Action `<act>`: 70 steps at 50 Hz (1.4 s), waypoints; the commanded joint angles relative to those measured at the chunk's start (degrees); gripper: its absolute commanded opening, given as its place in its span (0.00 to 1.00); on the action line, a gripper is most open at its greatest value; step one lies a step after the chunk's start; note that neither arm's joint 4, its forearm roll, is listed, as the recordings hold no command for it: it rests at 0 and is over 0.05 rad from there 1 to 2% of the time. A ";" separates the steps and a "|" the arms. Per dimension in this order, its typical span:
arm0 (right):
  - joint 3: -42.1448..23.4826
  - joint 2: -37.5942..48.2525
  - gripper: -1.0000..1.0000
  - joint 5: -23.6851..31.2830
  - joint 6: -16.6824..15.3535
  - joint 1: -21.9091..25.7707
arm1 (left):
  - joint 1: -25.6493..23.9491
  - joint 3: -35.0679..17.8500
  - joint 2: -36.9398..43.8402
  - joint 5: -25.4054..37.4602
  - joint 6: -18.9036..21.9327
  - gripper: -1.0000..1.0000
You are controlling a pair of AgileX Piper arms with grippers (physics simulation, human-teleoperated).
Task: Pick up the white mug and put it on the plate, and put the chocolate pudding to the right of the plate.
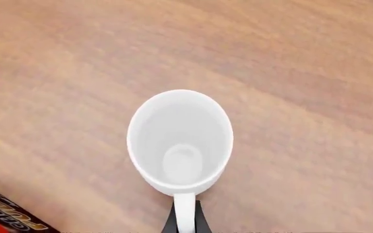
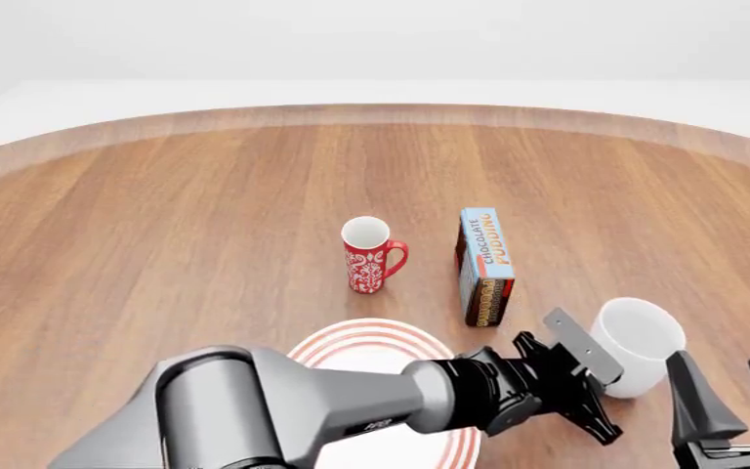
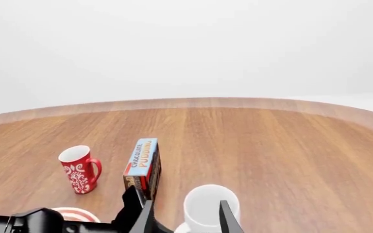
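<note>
The white mug [image 1: 180, 141] stands upright on the wood to the right of the plate [image 2: 372, 344], and also shows in the front view [image 2: 639, 337] and the right wrist view [image 3: 209, 206]. My left gripper [image 1: 185, 224] reaches across the plate and is shut on the mug's handle, a black finger on each side; from the front it [image 2: 590, 386] sits just left of the mug. The chocolate pudding [image 2: 486, 264] lies on its long, narrow side behind the plate's right side. My right gripper [image 2: 729, 393] is open at the front right, near the mug, holding nothing.
A red mug [image 2: 371, 256] with a white pattern stands left of the pudding box, behind the plate. The left arm [image 2: 284, 410] lies over much of the plate. Bare wooden table [image 2: 153, 225] stretches to the left and back.
</note>
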 commanded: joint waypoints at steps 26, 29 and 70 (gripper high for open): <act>0.08 2.23 1.00 -2.45 -0.29 -0.02 | 3.76 4.89 -7.36 -3.33 1.03 0.00; 0.07 1.34 1.00 -1.57 -0.26 -0.04 | 4.02 5.48 -8.23 -3.57 1.27 0.00; 0.01 0.65 1.00 -0.98 -0.58 -0.02 | 3.65 23.85 -22.30 -12.32 3.61 0.00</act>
